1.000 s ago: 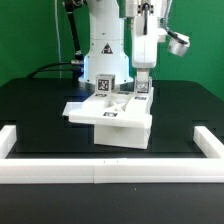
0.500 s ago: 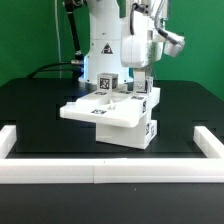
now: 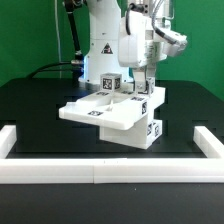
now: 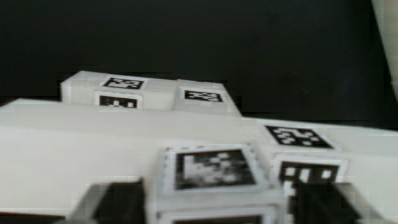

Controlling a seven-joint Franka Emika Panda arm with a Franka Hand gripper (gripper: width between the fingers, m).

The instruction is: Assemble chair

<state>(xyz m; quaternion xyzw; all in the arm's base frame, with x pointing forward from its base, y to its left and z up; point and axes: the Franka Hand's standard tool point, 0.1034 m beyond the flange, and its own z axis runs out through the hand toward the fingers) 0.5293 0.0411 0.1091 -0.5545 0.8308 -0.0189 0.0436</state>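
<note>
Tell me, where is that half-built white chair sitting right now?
In the exterior view the chair sits mid-table on the black surface, in front of the robot's base, behind the white border rail, with the end effector over its right side.

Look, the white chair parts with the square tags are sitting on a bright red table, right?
Not quite. The chair parts with the square tags are white, but the table under them is black, not red. The exterior view shows it.
</note>
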